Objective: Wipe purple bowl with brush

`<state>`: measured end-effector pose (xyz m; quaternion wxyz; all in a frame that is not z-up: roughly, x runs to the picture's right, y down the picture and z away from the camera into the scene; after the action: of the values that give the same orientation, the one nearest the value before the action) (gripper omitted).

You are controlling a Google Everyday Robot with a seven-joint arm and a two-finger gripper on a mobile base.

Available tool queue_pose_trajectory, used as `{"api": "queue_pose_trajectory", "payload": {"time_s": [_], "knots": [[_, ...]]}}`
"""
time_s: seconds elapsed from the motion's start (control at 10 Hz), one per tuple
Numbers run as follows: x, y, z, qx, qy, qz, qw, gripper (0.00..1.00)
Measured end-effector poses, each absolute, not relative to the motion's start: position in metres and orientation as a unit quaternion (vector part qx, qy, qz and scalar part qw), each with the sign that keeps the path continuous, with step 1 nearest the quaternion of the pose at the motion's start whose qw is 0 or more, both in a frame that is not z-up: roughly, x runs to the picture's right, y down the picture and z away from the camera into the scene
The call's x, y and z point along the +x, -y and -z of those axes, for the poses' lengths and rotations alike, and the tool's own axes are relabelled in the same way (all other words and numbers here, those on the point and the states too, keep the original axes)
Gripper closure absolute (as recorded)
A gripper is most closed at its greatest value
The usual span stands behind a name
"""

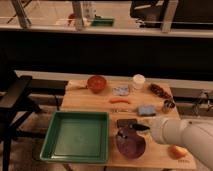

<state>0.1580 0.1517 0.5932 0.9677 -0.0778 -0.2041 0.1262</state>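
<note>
With the gripper point(143, 128) at lower right, just over the purple bowl's point(131, 146) upper rim, its grip impossible to tell, the brush point(128, 131) should probably sweep lightly inside without shoving the bowl.

Purple bowl point(131, 146) upright; brush point(129, 131) across its far rim, at claw point(144, 128).
</note>
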Motion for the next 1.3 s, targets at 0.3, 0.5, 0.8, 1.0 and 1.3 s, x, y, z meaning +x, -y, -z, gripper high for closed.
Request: {"api": "queue_pose_trajectory", "payload": {"time_s": [0.3,0.5,0.8,1.0,1.3], "knots": [[0.157,-0.158,-0.581,-0.084,0.203,-0.126,0.967,1.00],[0.157,-0.162,-0.573,-0.087,0.202,-0.127,0.967,1.00],[0.154,-0.174,-0.561,-0.097,0.205,-0.131,0.965,1.00],[0.150,-0.181,-0.558,-0.107,0.210,-0.133,0.963,1.00],[0.151,-0.193,-0.557,-0.119,0.209,-0.137,0.961,1.00]]}}
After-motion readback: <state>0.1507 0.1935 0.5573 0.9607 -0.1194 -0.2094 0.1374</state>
